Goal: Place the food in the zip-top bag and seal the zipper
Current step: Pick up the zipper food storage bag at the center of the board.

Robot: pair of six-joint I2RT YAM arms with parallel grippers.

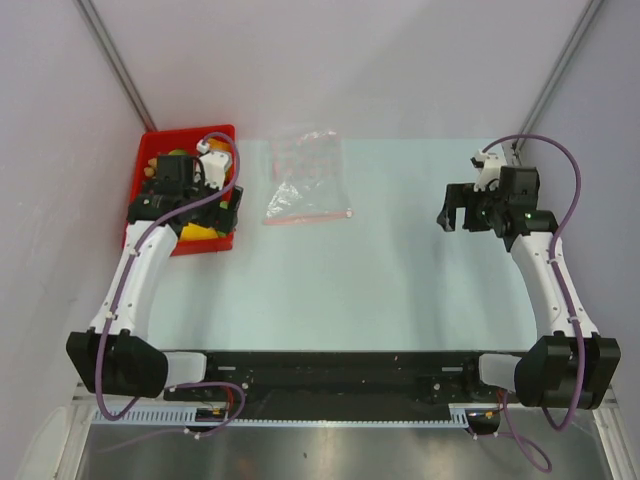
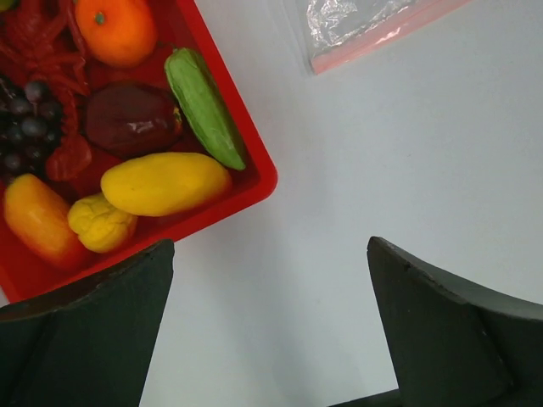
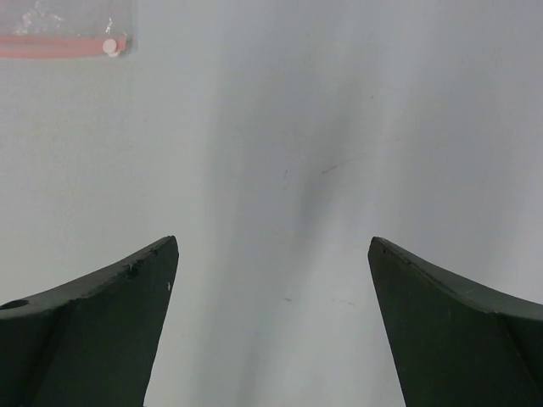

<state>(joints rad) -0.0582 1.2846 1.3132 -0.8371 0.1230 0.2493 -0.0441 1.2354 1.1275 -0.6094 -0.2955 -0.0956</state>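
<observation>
Black-fingered left tool [image 2: 270,246] spread wide, empty, above corner of red tray [image 2: 270,170]. Food [image 2: 165,182] in tray at 10 o'clock: glossy, hard-looking, probably light and slippery; best pinched across short middle. Right tool [image 3: 273,242] likewise agape, empty, over bare bench [image 3: 339,127]. Zip-top bag [image 1: 305,175] flat mid-bench, at 11 o'clock: floppy, thin. Zipper [image 1: 306,216] on near edge, likely firmest hold.

Red rectangular tray [image 2: 246,188] at far-left of pale green bench [image 1: 350,290], set slightly askew. Plain white walls [image 1: 350,60] behind. Grey diagonal struts [image 1: 115,62] in both back corners.
</observation>
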